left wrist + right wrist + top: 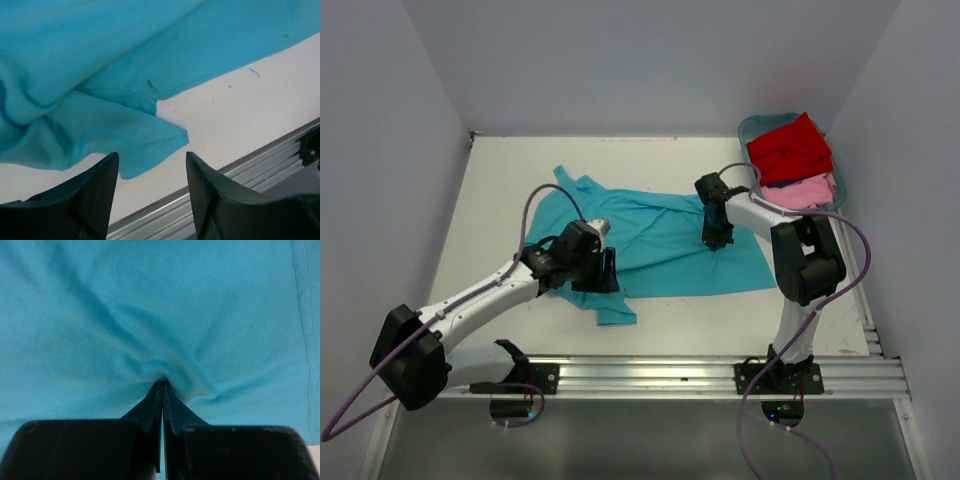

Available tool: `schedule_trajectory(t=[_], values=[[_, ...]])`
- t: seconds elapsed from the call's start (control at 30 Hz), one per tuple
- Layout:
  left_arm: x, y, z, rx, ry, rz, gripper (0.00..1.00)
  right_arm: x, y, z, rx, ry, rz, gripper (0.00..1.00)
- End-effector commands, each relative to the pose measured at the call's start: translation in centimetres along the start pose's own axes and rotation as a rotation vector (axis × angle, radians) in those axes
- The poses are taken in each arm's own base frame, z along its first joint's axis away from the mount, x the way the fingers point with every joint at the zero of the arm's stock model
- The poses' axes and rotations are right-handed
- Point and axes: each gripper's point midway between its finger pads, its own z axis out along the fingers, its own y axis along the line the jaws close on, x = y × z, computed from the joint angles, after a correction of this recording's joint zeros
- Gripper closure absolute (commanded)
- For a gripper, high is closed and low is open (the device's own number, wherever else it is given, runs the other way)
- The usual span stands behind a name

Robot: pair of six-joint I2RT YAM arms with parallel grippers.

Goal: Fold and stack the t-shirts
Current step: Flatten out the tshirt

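Observation:
The turquoise t-shirt (670,245) lies spread on the white table, its sleeve and hem also in the left wrist view (115,130). My left gripper (607,272) is open and empty, its jaws apart just above the shirt's near left sleeve (151,157). My right gripper (716,238) is shut on a pinch of the turquoise shirt (162,384) at its right part; the cloth puckers around the fingertips. The red t-shirt (790,148) and the pale pink t-shirt (805,191) lie crumpled in the teal tub at the back right.
The teal plastic tub (748,127) stands in the back right corner against the walls. An aluminium rail (720,370) runs along the table's near edge, also in the left wrist view (260,155). Grey walls close the table on three sides.

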Motion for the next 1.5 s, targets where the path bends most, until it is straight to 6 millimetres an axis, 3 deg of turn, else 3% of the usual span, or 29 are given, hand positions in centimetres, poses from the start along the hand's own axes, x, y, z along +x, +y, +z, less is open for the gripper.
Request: schedule_trajectory(t=[0.0, 0.07, 0.23, 0.4, 0.67, 1.07, 1.47], values=[[0.5, -1.5, 0.6, -0.032, -0.003, 0.015, 0.42, -0.1, 0.3, -0.3, -0.016, 0.020, -0.007, 1.00], [1.9, -1.8, 1.1, -0.060, 0.032, 0.050, 0.46, -0.3, 0.4, -0.3, -0.020, 0.017, -0.009, 1.00], [3.1, -2.2, 3.3, -0.130, 0.067, 0.110, 0.51, -0.2, 0.7, -0.2, -0.030, 0.025, -0.007, 1.00], [2.7, -3.5, 5.2, -0.162, 0.066, 0.164, 0.53, -0.1, 0.6, -0.2, -0.032, 0.024, -0.006, 1.00], [4.0, -6.7, 6.5, -0.136, 0.096, 0.263, 0.54, 0.0, 0.7, -0.2, -0.036, 0.028, -0.010, 1.00], [7.0, -6.1, 6.9, -0.190, 0.161, 0.254, 0.63, 0.2, 0.8, 0.2, -0.037, 0.034, -0.012, 1.00], [8.5, -3.3, 7.8, -0.293, 0.188, 0.239, 0.65, 0.4, 0.6, 0.3, -0.033, 0.037, -0.012, 1.00]])
